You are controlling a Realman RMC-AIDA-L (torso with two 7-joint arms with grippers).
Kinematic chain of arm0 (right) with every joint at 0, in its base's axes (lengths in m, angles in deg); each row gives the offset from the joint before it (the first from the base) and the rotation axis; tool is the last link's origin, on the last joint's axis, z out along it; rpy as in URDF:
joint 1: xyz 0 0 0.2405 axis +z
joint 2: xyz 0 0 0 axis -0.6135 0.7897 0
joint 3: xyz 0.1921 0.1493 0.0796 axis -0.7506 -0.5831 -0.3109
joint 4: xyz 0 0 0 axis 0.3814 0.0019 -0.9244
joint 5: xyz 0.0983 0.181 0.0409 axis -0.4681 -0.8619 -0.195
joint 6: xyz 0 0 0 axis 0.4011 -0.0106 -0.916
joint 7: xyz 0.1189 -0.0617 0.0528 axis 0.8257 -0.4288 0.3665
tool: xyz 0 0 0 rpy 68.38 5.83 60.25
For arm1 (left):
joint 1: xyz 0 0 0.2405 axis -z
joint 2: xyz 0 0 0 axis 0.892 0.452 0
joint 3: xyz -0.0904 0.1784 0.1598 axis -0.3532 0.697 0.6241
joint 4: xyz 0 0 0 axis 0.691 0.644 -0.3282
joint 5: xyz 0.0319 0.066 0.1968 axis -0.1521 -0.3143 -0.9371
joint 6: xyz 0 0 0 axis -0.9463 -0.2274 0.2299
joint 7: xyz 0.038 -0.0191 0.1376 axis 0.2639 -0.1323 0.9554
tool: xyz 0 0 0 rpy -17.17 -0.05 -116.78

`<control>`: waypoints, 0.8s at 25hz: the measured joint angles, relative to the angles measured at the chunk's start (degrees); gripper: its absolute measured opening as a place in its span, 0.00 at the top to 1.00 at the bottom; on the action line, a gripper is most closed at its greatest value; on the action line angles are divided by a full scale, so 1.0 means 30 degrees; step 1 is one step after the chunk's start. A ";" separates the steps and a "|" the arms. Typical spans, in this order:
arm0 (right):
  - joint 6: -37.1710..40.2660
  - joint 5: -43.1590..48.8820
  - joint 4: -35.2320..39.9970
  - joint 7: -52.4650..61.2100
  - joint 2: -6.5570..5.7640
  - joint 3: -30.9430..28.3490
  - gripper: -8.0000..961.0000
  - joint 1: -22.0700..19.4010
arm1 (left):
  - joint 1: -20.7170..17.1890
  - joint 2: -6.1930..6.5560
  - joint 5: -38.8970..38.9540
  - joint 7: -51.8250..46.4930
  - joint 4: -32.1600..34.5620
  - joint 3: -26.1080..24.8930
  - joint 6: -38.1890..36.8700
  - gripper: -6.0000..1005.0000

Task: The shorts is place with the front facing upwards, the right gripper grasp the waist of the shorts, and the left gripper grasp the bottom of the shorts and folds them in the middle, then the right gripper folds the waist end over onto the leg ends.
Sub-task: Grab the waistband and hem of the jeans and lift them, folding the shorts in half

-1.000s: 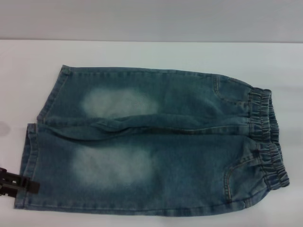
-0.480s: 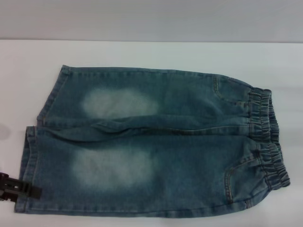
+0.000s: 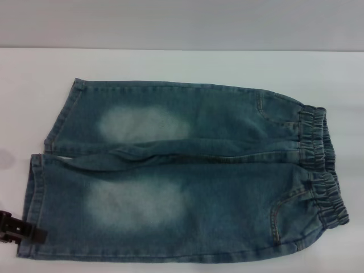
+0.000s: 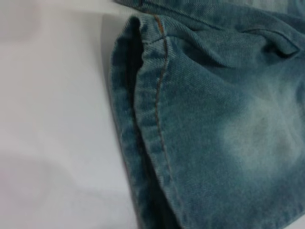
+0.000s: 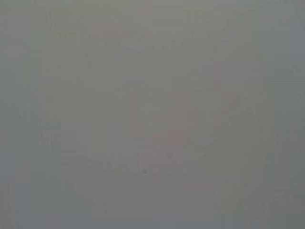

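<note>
The blue denim shorts point(image 3: 187, 170) lie flat on the white table point(image 3: 170, 65), front up. Their elastic waist point(image 3: 319, 162) points to the right and the two leg ends point(image 3: 35, 193) to the left. My left gripper point(image 3: 23, 229) shows as a black piece at the near-left corner, lying against the hem of the nearer leg. The left wrist view looks closely at that hem point(image 4: 152, 119) with its orange stitching, and no fingers appear in it. My right gripper is out of view, and the right wrist view holds only flat grey.
White table surface runs around the shorts on the left, right and far sides. A grey wall point(image 3: 182, 23) stands behind the table's far edge.
My left gripper has slid a little toward the near edge of the table along the leg hem. The shorts have barely shifted.
</note>
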 joint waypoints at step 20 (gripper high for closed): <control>0.0003 -0.0099 -0.0020 0.0000 0.0029 -0.0106 0.46 -0.0089 | 0.0075 -0.0086 -0.0187 -0.0510 0.0474 -0.0467 -0.0174 0.91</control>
